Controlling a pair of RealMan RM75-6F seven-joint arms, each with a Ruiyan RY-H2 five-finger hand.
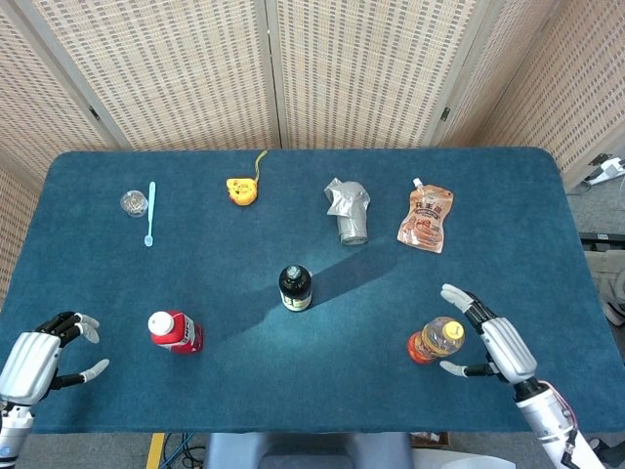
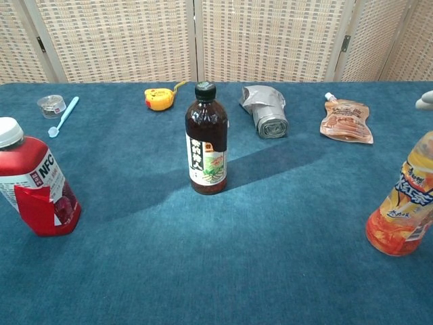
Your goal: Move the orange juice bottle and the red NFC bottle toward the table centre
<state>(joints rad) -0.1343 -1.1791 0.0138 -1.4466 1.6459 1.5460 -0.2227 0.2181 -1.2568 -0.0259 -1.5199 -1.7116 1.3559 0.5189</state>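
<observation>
From the head view, the orange juice bottle [image 1: 436, 341] stands near the front right edge; the right hand [image 1: 495, 341], fingers spread and empty, sits just beside it and could topple it if it closes off-centre. The left hand [image 1: 34, 360], loosely open, waits apart from the red NFC bottle [image 1: 175, 331]. The chest view shows only a fingertip [image 2: 425, 101] above the orange juice bottle.

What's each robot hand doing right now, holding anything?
Left robot hand: open, holds nothing, near the table's front left corner.
Right robot hand: open, fingers spread beside the orange juice bottle, not gripping it.
</observation>
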